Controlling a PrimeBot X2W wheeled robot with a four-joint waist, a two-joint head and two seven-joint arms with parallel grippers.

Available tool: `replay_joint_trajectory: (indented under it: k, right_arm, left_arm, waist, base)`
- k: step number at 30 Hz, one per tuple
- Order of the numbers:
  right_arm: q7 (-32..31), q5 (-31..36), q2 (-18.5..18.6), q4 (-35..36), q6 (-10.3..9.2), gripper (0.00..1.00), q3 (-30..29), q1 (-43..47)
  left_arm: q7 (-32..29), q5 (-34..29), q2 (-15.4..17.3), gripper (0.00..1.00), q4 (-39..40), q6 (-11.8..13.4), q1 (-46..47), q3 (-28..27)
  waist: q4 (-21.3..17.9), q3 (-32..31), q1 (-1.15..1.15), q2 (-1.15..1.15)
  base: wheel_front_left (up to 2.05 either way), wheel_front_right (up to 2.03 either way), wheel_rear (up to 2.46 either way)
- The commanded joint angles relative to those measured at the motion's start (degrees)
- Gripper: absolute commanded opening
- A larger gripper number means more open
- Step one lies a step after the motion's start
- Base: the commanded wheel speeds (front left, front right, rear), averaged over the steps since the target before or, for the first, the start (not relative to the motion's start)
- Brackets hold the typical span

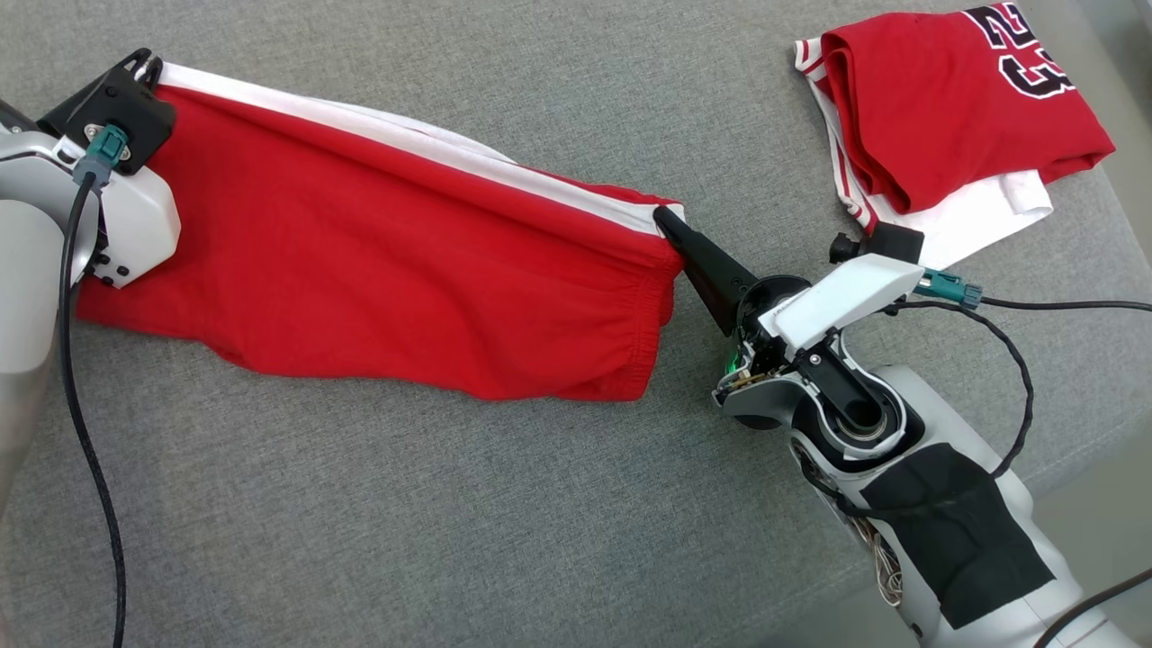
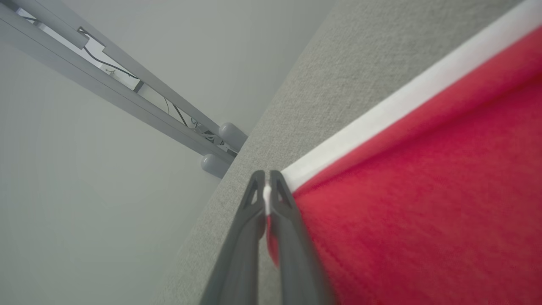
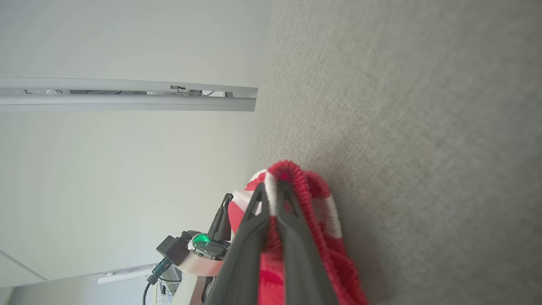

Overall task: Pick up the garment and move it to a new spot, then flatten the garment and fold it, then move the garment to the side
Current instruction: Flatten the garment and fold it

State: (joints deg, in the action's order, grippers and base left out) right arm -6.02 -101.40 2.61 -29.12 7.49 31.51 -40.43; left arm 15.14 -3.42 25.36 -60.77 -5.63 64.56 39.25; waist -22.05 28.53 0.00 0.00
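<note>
Probably flattening: left claw [image 2: 266,186] and right claw [image 1: 668,216] pinch the red white-striped fabric shorts [image 1: 378,270] taut; next should lay them smooth on the grey cloth bench [image 1: 450,504].

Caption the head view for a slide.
Left gripper and right gripper pinch opposite ends of red white-striped shorts stretched across a grey fabric surface; folded red jersey far right.

The folded red fabric jersey with white trim [image 1: 954,117] at the far right carries a large black white-edged number 23 [image 1: 1026,49], seen tilted.
</note>
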Motion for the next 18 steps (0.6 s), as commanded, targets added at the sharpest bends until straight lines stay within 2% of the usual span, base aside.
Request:
replay_joint_trajectory:
  k: [1, 2, 3, 4, 5, 18]
  right_arm:
    - [0.0, -1.0, 0.6, -1.2, -0.01, 0.21, 0.0, 0.2]
    - [-0.1, -1.2, 0.6, -1.3, -0.01, 0.31, 0.0, 0.1]
    - [0.0, -1.3, 0.6, -1.4, -0.01, 0.43, 0.1, 0.0]
    - [0.0, -1.6, 0.6, -1.4, -0.01, 0.72, 0.2, -0.2]
    - [0.0, -1.8, 0.6, -1.5, -0.01, 1.00, 0.2, -0.2]
    - [2.7, 2.2, 0.6, -3.7, -0.01, 1.00, -0.4, 0.3]
  left_arm:
    - [-0.1, 0.6, 0.6, 0.28, -0.1, 0.7, 0.6, 0.1]
    - [-0.1, 0.6, 0.6, 0.46, 0.2, 0.8, 0.6, 0.2]
    - [-0.1, 0.6, 0.6, 0.77, 0.9, 0.7, 0.4, 0.4]
    - [-0.1, 0.7, 0.6, 1.00, 1.3, 0.9, 0.1, 0.5]
    - [-0.1, 0.8, 0.6, 1.00, 1.6, 0.9, -0.2, 0.6]
    - [-0.1, 3.0, 0.6, 1.00, 4.2, 3.1, -3.2, 1.0]
  waist:
    - [0.1, 0.0, 0.00, 0.00]
    - [0.1, 0.0, 0.00, 0.00]
    - [0.1, 0.1, 0.00, 0.00]
    - [0.1, 0.1, 0.00, 0.00]
    - [0.2, 0.1, 0.00, 0.00]
    - [0.9, -2.8, 0.00, 0.00]
  base:
    - [0.00, 0.00, 0.00]
    - [0.00, 0.00, 0.00]
    - [0.00, 0.00, 0.00]
    - [0.00, 0.00, 0.00]
    - [0.00, 0.00, 0.00]
    - [0.00, 0.00, 0.00]
